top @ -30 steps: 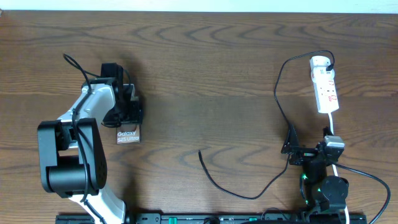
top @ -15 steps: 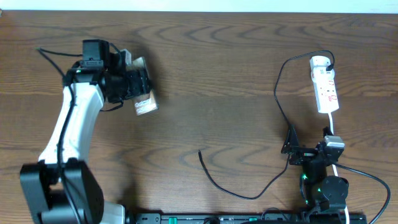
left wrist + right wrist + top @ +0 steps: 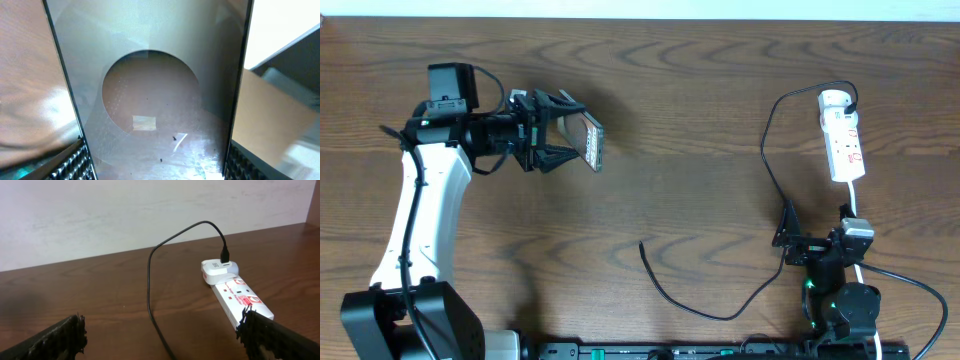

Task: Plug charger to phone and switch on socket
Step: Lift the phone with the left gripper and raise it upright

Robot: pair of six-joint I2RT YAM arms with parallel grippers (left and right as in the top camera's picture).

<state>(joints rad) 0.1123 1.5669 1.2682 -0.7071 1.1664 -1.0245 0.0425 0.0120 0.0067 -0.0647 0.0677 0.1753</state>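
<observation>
While clasping the glossy brownish phone (image 3: 592,142) on edge in the left gripper (image 3: 575,132), hovers above the bench (image 3: 670,90) at left, with right gripper (image 3: 161,330) spread empty near charger (image 3: 148,280) and white socket (image 3: 844,140).

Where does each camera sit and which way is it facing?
Overhead: above the table, looking straight down at phone, charger and socket; both arms show.
Left wrist: behind the left gripper, close against the phone it grips; fingers at the bottom corners.
Right wrist: low by the table, facing socket and wall; open right gripper at the bottom corners.
Shared: socket and charger, in overhead and right wrist.
</observation>
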